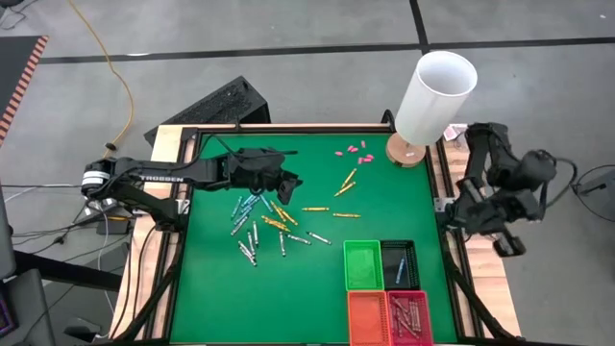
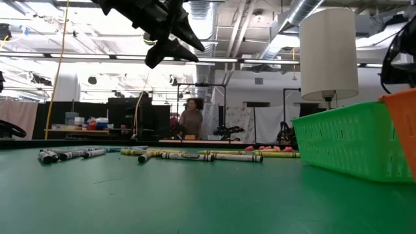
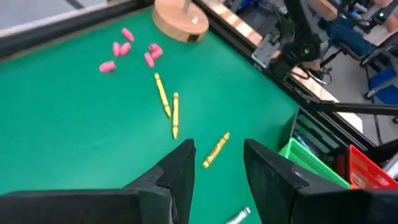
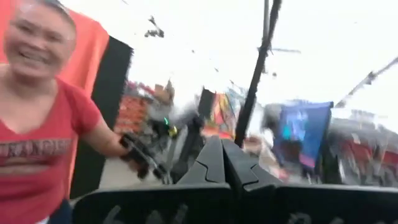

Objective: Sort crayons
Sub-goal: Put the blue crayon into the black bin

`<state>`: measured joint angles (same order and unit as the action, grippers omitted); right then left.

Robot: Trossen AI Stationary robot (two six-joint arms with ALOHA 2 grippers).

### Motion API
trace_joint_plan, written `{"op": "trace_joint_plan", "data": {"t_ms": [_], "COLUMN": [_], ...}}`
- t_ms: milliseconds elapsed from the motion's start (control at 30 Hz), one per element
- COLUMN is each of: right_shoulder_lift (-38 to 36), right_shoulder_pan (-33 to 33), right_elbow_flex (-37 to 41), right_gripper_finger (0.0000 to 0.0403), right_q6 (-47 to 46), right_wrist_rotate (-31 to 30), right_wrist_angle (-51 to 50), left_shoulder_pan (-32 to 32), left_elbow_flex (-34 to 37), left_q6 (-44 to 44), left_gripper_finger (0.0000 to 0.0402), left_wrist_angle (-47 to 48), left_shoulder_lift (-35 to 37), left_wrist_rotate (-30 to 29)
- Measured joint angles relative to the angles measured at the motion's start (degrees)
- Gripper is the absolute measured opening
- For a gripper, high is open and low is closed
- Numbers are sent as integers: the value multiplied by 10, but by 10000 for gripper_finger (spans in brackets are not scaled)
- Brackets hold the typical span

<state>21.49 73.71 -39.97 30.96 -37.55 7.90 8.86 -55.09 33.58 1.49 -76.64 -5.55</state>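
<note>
Black bin (image 1: 400,263) contents barely discernible

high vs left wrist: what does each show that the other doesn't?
Only the high view: the main crayon pile, the orange basket, the white lampshade, and the left arm's full reach over the mat.
Only the left wrist view: the left gripper close up, open and empty above the mat.
Both: the pink pieces, the yellow crayons, the wooden lamp base, the green basket, the black and red baskets, and the right arm moving at the table's edge.
</note>
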Motion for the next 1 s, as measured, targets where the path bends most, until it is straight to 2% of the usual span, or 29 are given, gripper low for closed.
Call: {"op": "trace_joint_plan", "data": {"t_ms": [67, 333, 567, 667, 833, 1000], "right_shoulder_lift": [-22, -101, -164, -189, -213, -208], "right_shoulder_pan": [-24, -107, -151, -165, -186, -203], "right_elbow_flex": [0, 10, 73, 100, 133, 143], "right_gripper_finger": [0, 0, 0, 0, 0, 0], "right_q6": [-1, -111, -131, -144, -189, -223], "right_wrist_rotate": [3, -14, -42, -48, -77, -78], "right_wrist_angle": [-14, -127, -126, -124, -118, -121], "left_shoulder_pan": [0, 0, 2, 3, -2, -4], "left_elbow_flex": [0, 0, 0, 0, 0, -1], "left_q6": [-12, -54, -49, -33, 30, 54], "left_gripper_finger": [125, 125, 125, 125, 126, 126], "left_wrist_angle": [9, 21, 38, 67, 172, 209], "left_shoulder_lift": [5, 8, 8, 5, 2, -21], "left_wrist_rotate": [-17, -89, -111, -163, -281, -334]}}
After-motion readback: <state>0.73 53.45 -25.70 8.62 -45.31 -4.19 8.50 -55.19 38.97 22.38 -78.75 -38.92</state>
